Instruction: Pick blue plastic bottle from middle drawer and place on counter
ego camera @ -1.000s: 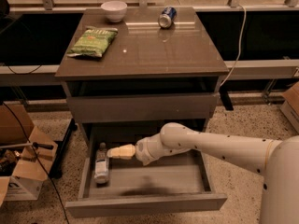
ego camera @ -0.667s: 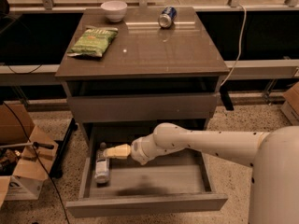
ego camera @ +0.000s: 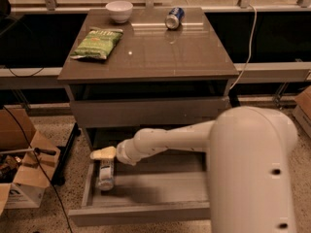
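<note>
The blue plastic bottle (ego camera: pixel 105 174) lies on its side at the left end of the open middle drawer (ego camera: pixel 141 213), along the left wall. My gripper (ego camera: pixel 98 154), pale yellow at the end of the white arm, hovers just above the bottle's far end, over the drawer's left wall. It holds nothing that I can see. The glossy counter (ego camera: pixel 160 57) is the cabinet top above the drawers.
A green chip bag (ego camera: pixel 97 43), a white bowl (ego camera: pixel 119 10) and a blue soda can (ego camera: pixel 174 18) lie on the counter. A closed drawer front (ego camera: pixel 146 111) sits above the open drawer. My arm's bulk (ego camera: pixel 252 174) hides the drawer's right side. Cardboard boxes (ego camera: pixel 22 178) stand on the floor at left.
My gripper has moved left across the drawer, from near the bottle's right side to above its far end by the left wall. The bottle has not moved.
</note>
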Robot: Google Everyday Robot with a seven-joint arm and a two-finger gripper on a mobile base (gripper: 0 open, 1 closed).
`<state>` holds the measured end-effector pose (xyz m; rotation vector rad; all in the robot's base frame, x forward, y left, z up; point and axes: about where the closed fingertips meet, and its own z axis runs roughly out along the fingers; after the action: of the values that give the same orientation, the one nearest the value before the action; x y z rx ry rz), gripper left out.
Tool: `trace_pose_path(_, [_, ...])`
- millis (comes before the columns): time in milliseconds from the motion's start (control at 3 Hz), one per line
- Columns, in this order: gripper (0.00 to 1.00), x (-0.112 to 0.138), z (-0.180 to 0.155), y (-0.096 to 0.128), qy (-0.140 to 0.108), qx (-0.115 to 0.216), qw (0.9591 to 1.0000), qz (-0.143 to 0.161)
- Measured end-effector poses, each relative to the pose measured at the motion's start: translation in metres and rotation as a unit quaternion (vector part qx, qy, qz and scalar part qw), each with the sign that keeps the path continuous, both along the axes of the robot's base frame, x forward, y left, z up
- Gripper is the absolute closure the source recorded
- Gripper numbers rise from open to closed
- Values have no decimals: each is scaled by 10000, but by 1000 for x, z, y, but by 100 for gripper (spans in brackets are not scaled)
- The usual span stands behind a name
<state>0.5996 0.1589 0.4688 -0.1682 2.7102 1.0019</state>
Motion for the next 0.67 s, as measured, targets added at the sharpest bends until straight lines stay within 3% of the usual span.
trace_pose_path(333, [0,15,-14,31,-53,-108,9999,49])
trace_pose_path(667, [0,21,-30,44,50,-135,9999,4])
